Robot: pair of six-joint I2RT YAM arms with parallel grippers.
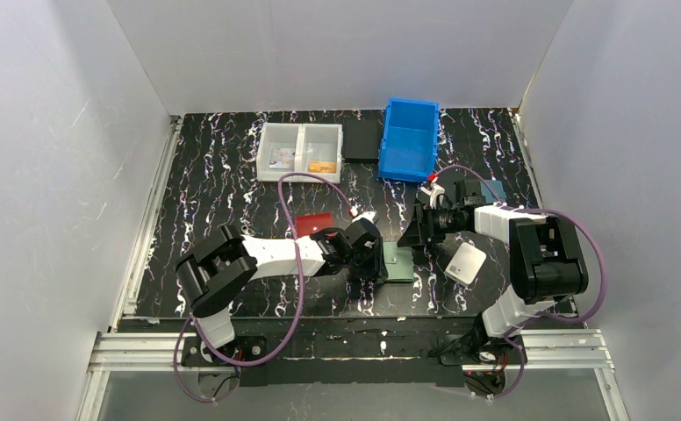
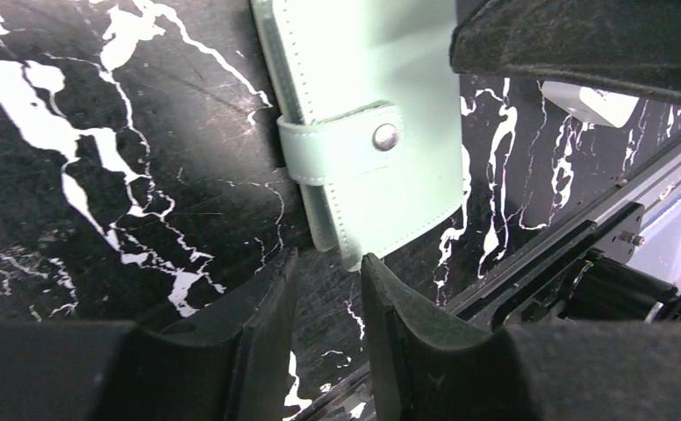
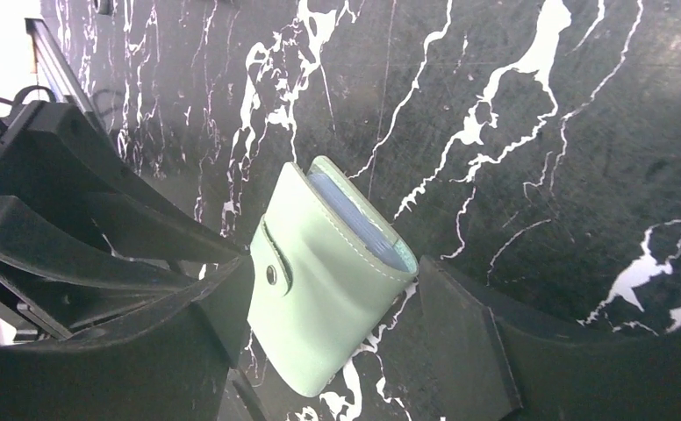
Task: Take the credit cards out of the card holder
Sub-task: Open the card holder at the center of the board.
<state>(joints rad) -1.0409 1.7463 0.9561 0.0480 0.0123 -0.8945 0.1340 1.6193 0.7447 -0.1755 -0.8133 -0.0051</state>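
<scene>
**Card holder closed, a claw on each side**

The sage-green card holder [image 1: 398, 261] lies flat on the marbled worktop [image 1: 223, 189] between the two arms, with its snap tab [image 2: 346, 145] fastened. The edges of clear, bluish plastic sleeves show at its open end. The right claw [image 3: 333, 272] is spread wide, one finger either side of the holder; whether either finger touches it I cannot tell. The left claw [image 2: 326, 263] sits just beside the holder's corner, fingers slightly apart and pinching nothing. A white box-like object lies near on the right, a red wallet [image 1: 315, 222] on the left.
</scene>
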